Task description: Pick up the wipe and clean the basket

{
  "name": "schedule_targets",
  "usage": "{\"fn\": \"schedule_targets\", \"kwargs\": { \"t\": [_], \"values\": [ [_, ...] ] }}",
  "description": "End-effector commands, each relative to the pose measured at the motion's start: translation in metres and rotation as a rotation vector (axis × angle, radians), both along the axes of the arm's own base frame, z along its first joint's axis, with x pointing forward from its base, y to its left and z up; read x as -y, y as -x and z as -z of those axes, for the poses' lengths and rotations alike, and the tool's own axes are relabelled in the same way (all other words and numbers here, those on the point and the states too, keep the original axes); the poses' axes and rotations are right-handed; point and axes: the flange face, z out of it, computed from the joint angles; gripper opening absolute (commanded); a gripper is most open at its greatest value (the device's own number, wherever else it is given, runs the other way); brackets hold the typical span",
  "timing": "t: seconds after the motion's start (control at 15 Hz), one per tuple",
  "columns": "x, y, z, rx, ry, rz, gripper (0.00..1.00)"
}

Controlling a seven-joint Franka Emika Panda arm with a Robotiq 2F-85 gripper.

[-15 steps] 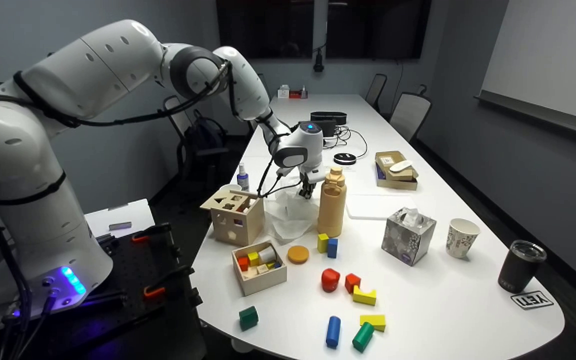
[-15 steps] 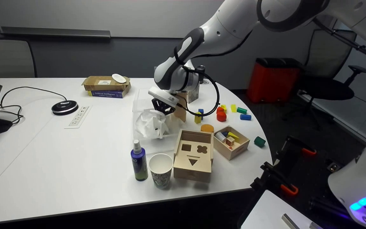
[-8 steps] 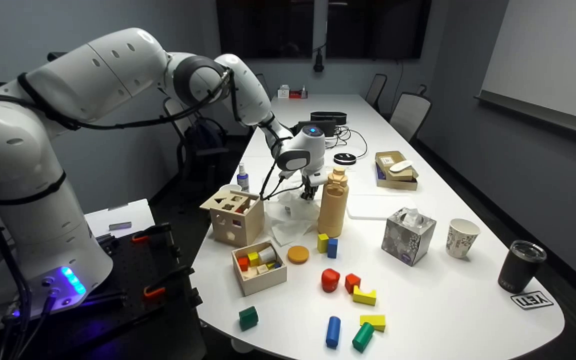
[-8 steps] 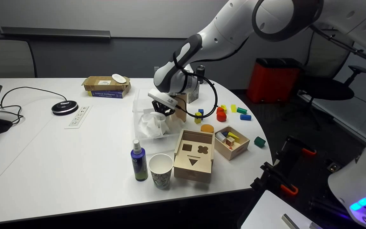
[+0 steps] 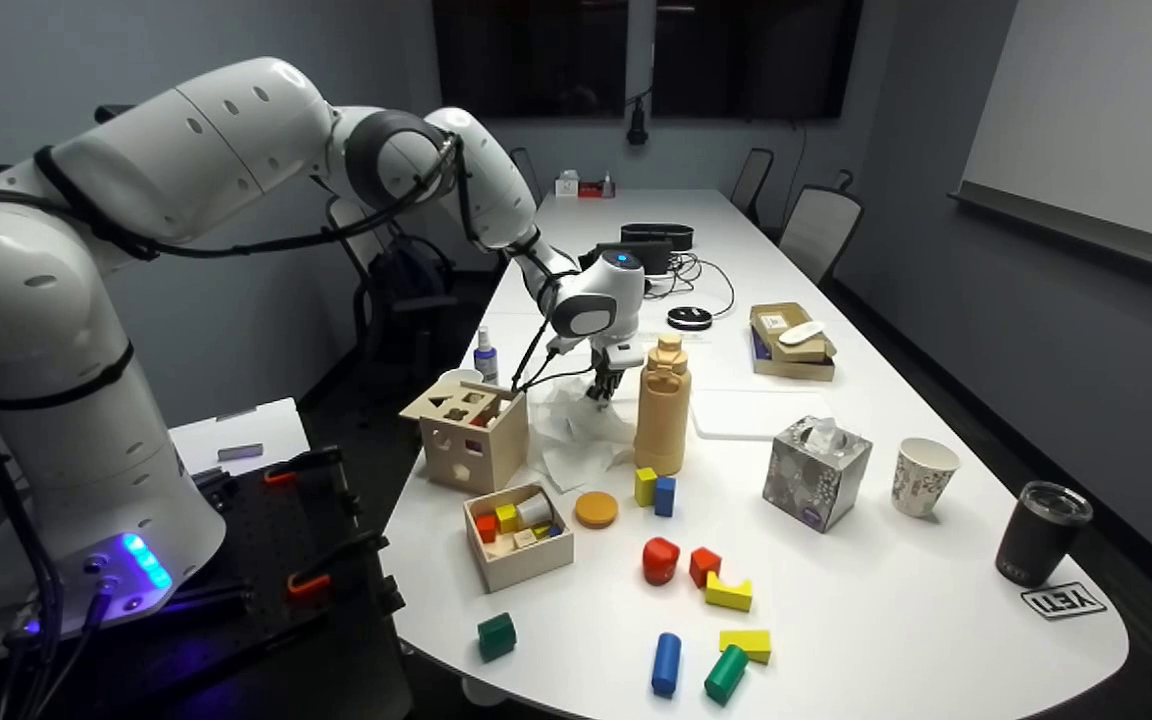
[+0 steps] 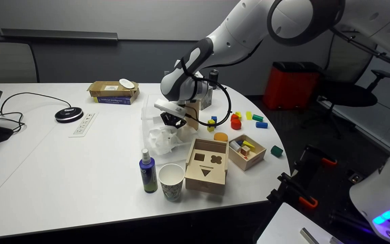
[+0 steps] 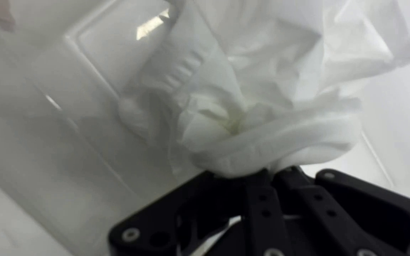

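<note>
1. White wipe (image 7: 258, 85): crumpled, inside the clear plastic basket (image 7: 84, 117), bunched over its floor.
2. Jaws: drawn close together, pinching a fold of the wipe; the loose folds are presumably left free to serve as scrubbing pad.
3. Tan bottle (image 5: 663, 420): upright, just beside the basket; likely to limit sweeps that way.
4. Wooden shape-sorter box (image 6: 206, 166), spray bottle (image 6: 148, 174), paper cup (image 6: 171, 184): near the basket, between it and one edge of the surface (image 6: 80, 179).
5. Widest room for moving: the basket's side toward the round speakerphone (image 6: 69, 114).
</note>
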Motion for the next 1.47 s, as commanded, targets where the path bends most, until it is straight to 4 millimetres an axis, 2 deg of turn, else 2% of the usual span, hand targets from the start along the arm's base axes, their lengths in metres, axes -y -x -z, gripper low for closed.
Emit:
{"fn": "schedule_targets", "kwargs": {
  "t": [0.0,0.47,0.87,1.2,1.4],
  "values": [
    [-0.009,0.0,-0.001,-0.067,0.037,0.006,0.01],
    [-0.027,-0.004,-0.007,-0.09,0.008,0.085,0.01],
    [-0.028,-0.017,-0.018,-0.025,0.031,0.139,0.01],
    [-0.024,-0.005,-0.01,-0.095,0.171,0.031,0.01],
    [-0.027,0.003,-0.002,-0.155,0.189,0.012,0.01]
  ]
}}
